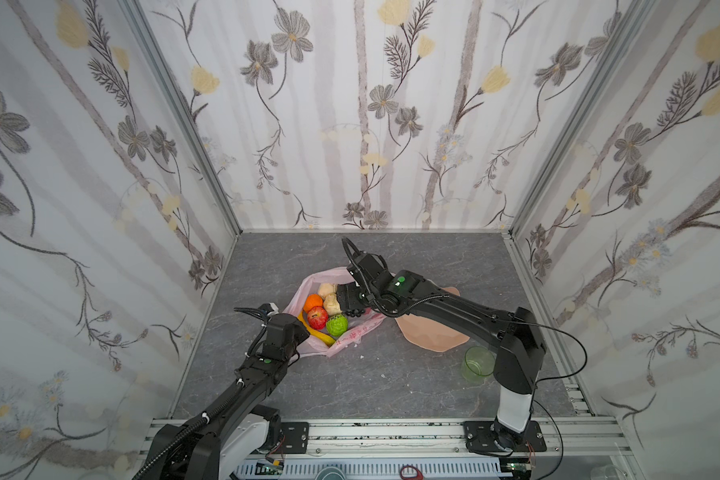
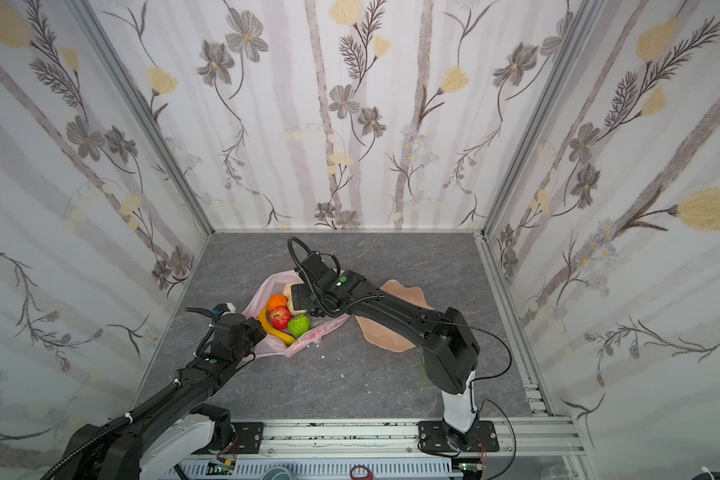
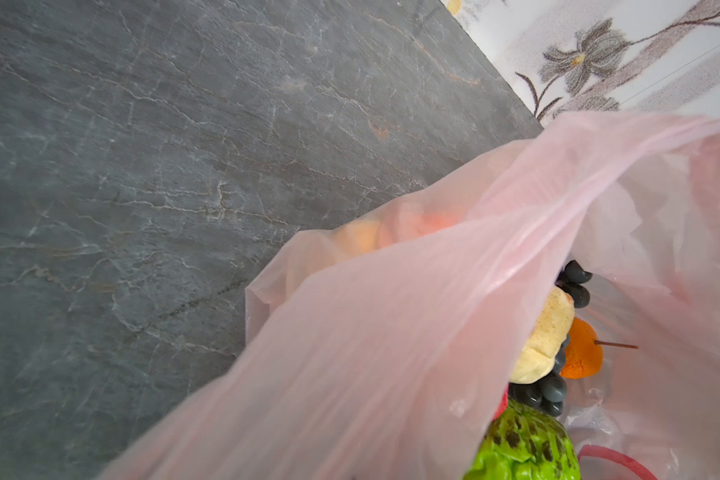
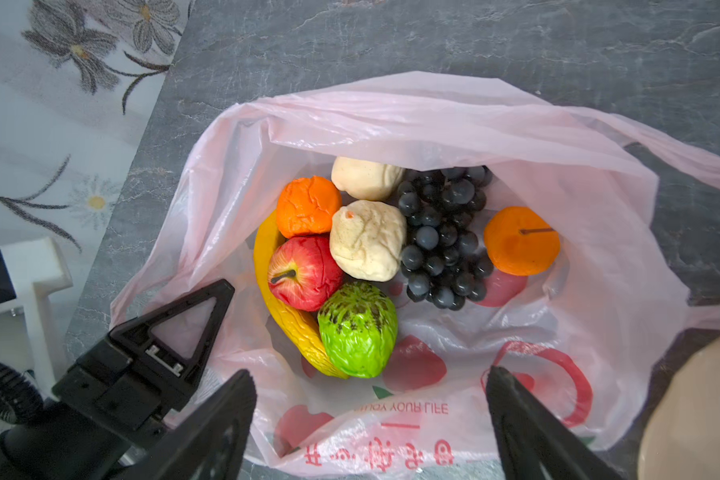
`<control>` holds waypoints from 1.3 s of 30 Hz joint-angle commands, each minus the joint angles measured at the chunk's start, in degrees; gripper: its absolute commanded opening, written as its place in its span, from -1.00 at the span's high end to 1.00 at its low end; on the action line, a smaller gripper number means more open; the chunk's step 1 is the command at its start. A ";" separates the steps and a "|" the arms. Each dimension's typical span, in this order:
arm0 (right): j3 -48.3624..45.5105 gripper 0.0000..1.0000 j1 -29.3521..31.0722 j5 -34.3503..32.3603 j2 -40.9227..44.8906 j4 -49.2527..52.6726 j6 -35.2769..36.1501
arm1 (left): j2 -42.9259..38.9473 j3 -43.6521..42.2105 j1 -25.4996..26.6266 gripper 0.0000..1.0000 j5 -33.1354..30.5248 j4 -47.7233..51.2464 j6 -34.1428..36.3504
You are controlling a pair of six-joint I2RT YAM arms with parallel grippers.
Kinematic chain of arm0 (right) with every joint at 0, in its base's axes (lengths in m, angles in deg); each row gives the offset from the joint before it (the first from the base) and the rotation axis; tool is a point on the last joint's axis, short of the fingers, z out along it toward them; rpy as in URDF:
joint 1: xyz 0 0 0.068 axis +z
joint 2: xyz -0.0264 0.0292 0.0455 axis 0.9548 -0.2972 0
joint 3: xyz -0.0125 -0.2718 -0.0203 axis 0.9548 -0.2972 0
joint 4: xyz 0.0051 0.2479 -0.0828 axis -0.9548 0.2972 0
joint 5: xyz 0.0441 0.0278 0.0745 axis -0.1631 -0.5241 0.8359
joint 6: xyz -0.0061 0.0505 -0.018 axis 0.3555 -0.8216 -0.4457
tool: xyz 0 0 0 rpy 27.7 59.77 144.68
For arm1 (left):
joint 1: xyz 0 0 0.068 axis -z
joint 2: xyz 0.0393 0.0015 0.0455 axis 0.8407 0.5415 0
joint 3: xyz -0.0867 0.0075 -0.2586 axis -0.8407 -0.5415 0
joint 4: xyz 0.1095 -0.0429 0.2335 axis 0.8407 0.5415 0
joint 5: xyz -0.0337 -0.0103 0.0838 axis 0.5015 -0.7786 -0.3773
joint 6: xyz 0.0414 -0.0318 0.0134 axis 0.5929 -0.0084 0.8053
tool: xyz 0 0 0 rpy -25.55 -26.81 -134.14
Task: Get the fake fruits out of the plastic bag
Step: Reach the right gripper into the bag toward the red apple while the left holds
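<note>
The pale pink plastic bag [image 4: 433, 120] lies open on the grey table in both top views [image 1: 350, 336] [image 2: 304, 338]. Inside it are the fake fruits: a banana [image 4: 292, 328], a red apple [image 4: 304, 274], two oranges [image 4: 308, 205] [image 4: 520, 241], dark grapes [image 4: 445, 237], a green bumpy fruit [image 4: 358, 336] and two beige lumps [image 4: 368, 239] [image 4: 366, 178]. My left gripper [image 4: 219, 299] [image 1: 302, 330] is shut on the bag's rim beside the banana. My right gripper [image 4: 371, 399] [image 1: 341, 300] hovers open above the fruits, holding nothing.
A peach wavy-edged plate [image 1: 429, 336] lies right of the bag, partly under my right arm. A translucent green cup [image 1: 476, 363] stands near the right arm's base. Flowered walls close in the table at the back and on both sides.
</note>
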 commanded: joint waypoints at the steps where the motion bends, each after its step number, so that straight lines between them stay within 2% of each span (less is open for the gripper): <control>1: 5.68 -0.70 0.13 0.56 -4.68 0.17 2.10 | -0.38 -0.41 -0.27 0.81 -0.40 0.17 0.59; 5: 11.15 -0.63 0.38 0.68 -10.11 2.12 2.98 | -0.41 -0.85 -0.51 0.81 -0.32 0.17 0.67; 12: 14.69 -0.53 1.16 1.41 -15.24 2.36 3.95 | -0.76 -1.66 -0.89 0.81 -0.58 0.08 1.21; 28: 22.87 -0.49 4.96 4.74 -23.31 3.09 6.79 | -3.05 -2.89 -1.94 0.79 -0.73 0.00 0.94; 39: 24.03 -0.49 5.39 4.52 -27.06 3.41 7.12 | -4.66 -3.56 -2.05 0.74 -0.59 -0.01 0.85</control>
